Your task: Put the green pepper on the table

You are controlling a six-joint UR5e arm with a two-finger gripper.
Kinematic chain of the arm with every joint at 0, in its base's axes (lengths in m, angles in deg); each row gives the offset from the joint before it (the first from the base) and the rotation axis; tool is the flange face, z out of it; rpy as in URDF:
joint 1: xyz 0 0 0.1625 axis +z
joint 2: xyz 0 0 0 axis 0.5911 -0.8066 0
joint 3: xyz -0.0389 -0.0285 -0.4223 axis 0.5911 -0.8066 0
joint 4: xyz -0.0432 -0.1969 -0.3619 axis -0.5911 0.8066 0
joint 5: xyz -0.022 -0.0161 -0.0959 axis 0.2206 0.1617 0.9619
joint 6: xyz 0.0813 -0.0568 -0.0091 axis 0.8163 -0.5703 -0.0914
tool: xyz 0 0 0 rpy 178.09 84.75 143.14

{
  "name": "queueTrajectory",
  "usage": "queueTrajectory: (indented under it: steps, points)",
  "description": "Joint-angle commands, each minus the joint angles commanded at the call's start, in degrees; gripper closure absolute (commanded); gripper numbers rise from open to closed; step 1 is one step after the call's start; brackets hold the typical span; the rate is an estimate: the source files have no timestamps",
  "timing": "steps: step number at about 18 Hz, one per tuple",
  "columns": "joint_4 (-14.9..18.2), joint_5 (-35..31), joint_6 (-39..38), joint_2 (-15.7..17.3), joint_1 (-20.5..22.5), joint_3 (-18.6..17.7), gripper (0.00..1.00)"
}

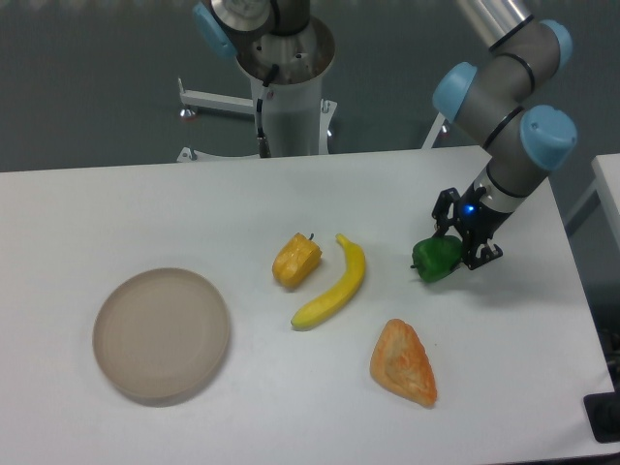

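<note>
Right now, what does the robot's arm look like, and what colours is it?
The arm is made of fat silver-grey tubes joined by round joints with light-blue caps. At its end sits a small black gripper with two thin fingers and a tiny glowing blue light. A second silver base with a blue cap stands behind the table.

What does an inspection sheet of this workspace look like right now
Surface: white table, flat, no spills seen.
Job's things: green pepper at right, between the gripper's fingers.
Clutter: yellow pepper, banana, orange wedge, empty plate front left.
Gripper: gripper shut on the green pepper, blue light on.
Cables: black cable on the arm's base column.
Surroundings: dark floor, white frame behind the table.
</note>
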Motion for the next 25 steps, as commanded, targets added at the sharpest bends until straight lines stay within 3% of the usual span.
queueTrajectory:
  steps: [14,15,20,25]
  points:
    - [-1.2,0.0,-1.6,-0.4,-0.4,-0.2,0.54]
    - [-1.2,0.0,-1.7,-0.4,-0.4,-0.1,0.51]
    - [-1.2,0.0,-1.7,-0.4,-0.4,0.3,0.17]
    - [-1.1,-0.4,-1.8,-0.1,-0.3,1.7,0.04]
